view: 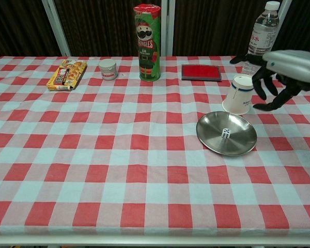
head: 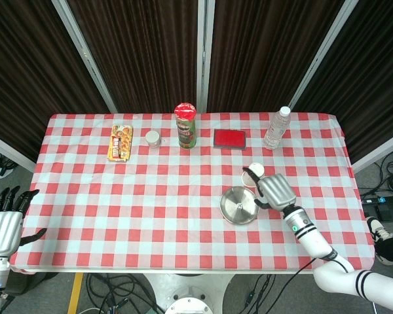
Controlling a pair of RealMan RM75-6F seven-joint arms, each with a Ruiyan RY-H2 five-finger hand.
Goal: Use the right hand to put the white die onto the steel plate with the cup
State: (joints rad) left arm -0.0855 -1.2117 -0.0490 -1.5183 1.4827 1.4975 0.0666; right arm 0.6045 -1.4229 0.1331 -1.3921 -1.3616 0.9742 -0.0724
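Observation:
The white die lies by itself near the middle of the steel plate, and the head view shows the die on the plate too. An upturned white paper cup stands on the cloth just beyond the plate's far right rim. My right hand hovers above the table to the right of the cup, fingers spread and curved, holding nothing; the head view shows this hand right of the plate. My left hand hangs off the table's near left corner with its fingers apart and empty.
Along the far side stand a Pringles can, a small white jar, a snack packet, a flat red box and a water bottle. The checked cloth ends at the near edge.

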